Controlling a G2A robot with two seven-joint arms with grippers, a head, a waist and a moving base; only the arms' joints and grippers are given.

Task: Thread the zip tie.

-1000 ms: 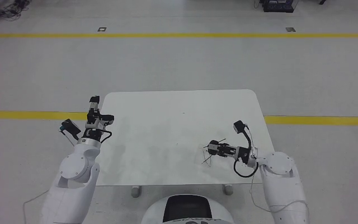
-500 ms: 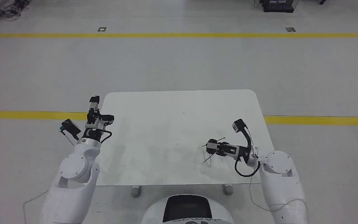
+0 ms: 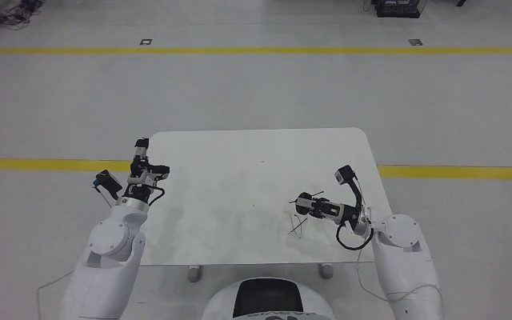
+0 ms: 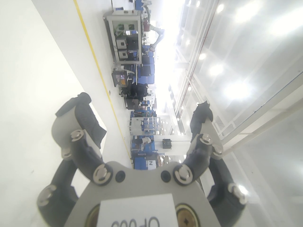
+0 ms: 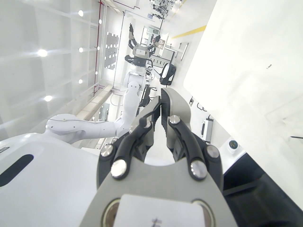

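Over at nine o'clock on the white surface (image 3: pixel 240 160), the left hand (image 3: pixel 152 160) sits just at the edge with its fingers spread wide and nothing between them. It points away from the robot, well apart from the work.

Across to about four o'clock, the zip tie (image 3: pixel 296 225) shows as thin dark strands. One trails off toward seven o'clock from the right hand (image 3: pixel 301 205), and a shorter bit pokes out near its one o'clock. That hand is closed, its fingers (image 5: pixel 165 102) pressed flat together. Whether they pinch the tie or merely hover just over it, I can't tell; the strap is too fine to trace.

To my eye the threading is hardly begun. I see no closed loop, and the tail has yet to go through the head, likely with the idle hand brought over to help.
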